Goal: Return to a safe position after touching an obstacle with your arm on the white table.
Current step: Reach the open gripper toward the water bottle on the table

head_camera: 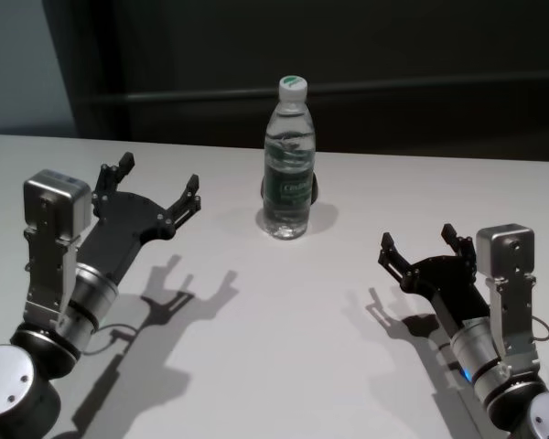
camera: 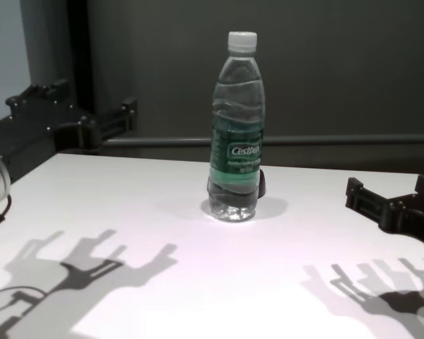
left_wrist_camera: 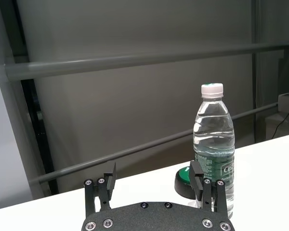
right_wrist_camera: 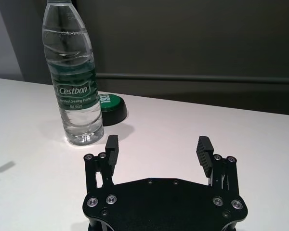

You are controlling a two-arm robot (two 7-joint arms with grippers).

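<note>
I see the table [head_camera: 284,338] running wide across the head view, its far edge crossing the upper third of the frame against a dark wall with a horizontal rail; the near and side edges lie outside the picture. The surface is plain white, smooth, marked only by the arms' shadows. The bottle [head_camera: 288,160] stands upright at top centre of the head view, on the table near the far edge, white cap on, water nearly to the neck. Bare tabletop lies on both sides of it and in front. My left gripper [head_camera: 157,189] hangs at centre left of the frame, fingers spread wide, pointing up and right toward the bottle but apart from it, with a strip of table between. My right gripper [head_camera: 421,245] sits at lower right, fingers also spread, well apart from the bottle. Neither holds anything. In the chest view the bottle [camera: 235,127] rises at the middle, the two arms at the left and right edges. Just behind the bottle's base, touching or nearly so, sits a low black puck [right_wrist_camera: 111,107] with a green top, the only other thing on the table.
</note>
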